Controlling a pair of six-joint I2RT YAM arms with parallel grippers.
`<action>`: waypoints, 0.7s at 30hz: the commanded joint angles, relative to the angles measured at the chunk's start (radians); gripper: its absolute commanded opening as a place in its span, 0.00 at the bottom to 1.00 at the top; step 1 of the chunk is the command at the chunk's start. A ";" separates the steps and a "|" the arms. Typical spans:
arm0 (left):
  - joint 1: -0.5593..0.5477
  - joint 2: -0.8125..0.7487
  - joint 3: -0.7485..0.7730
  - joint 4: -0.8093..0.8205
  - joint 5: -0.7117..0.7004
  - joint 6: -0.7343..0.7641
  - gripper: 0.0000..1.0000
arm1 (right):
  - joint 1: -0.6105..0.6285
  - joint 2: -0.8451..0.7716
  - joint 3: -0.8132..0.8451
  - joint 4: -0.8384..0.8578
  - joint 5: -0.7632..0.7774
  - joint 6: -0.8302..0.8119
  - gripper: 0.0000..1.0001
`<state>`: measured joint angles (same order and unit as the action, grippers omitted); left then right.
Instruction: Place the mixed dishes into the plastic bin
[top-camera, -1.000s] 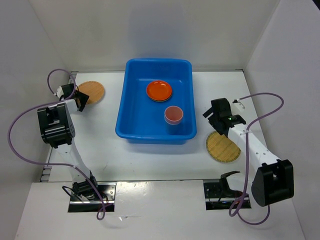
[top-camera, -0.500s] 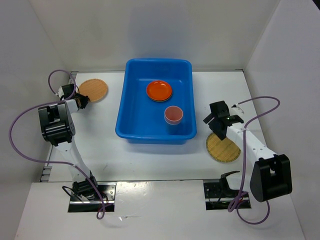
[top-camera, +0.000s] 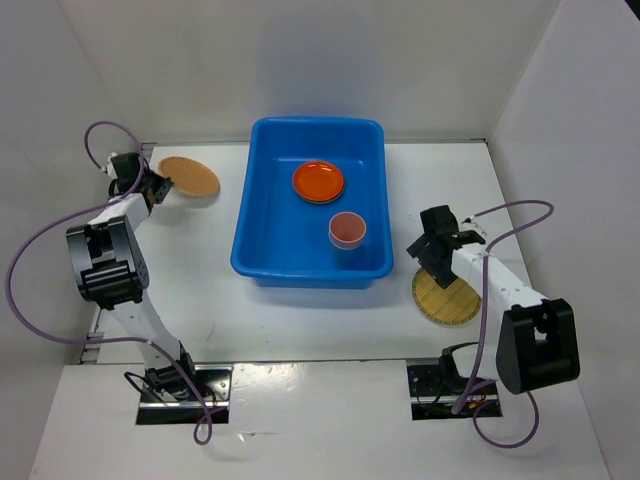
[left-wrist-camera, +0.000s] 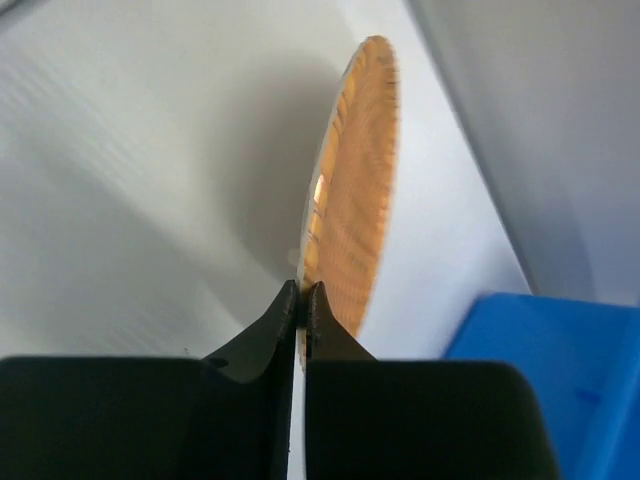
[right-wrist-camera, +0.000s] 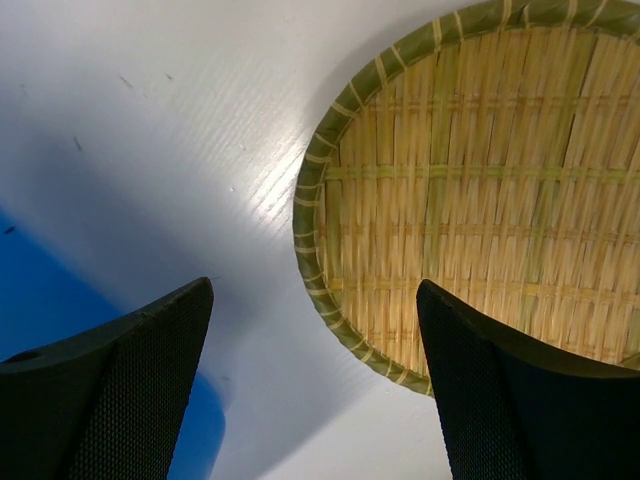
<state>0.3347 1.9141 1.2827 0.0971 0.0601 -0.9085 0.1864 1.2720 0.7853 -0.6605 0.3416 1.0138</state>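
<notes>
Left gripper (top-camera: 152, 187) looks clamped on the rim of a tan plate (top-camera: 188, 177), right? wrist cam has the fingers (left-wrist-camera: 265, 335) pinched tight on the edge, plate tipped up from the table (top-camera: 200, 290)

@kev yep, squeezed onto it. plate's up in the far left corner, close to the side wall (top-camera: 60, 120) and well apart from the bin (top-camera: 310, 270). one bin corner shows at the right of that wrist view

@ben and the right gripper (top-camera: 430, 258)?

@kev spread wide, holding nothing. it hangs over the left rim of the second tan plate (top-camera: 447, 297), which lies flat on the table just beside the bin's near right corner. on its wrist cam that rim sits between the two fingers, with a bit of blue bin off to the left

@ben what's in the bin?

@kev orange plate (top-camera: 318, 181) toward the far end, pink cup (top-camera: 347, 229) upright nearer the front right, both on the bin floor, close together but can't tell if they touch. purple cables (top-camera: 40, 260) loop off both arms out at the sides
</notes>
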 joint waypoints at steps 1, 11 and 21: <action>0.001 -0.082 -0.011 0.019 0.018 0.036 0.00 | -0.010 0.027 -0.014 0.007 -0.010 -0.018 0.87; 0.001 -0.202 -0.002 0.010 0.113 0.068 0.00 | -0.010 0.058 -0.005 0.025 -0.010 -0.040 0.87; 0.001 -0.405 0.124 -0.039 0.279 0.120 0.00 | -0.010 0.098 0.005 0.025 -0.010 -0.049 0.81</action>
<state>0.3328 1.5883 1.3170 -0.0147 0.2413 -0.8131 0.1825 1.3544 0.7757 -0.6487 0.3214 0.9699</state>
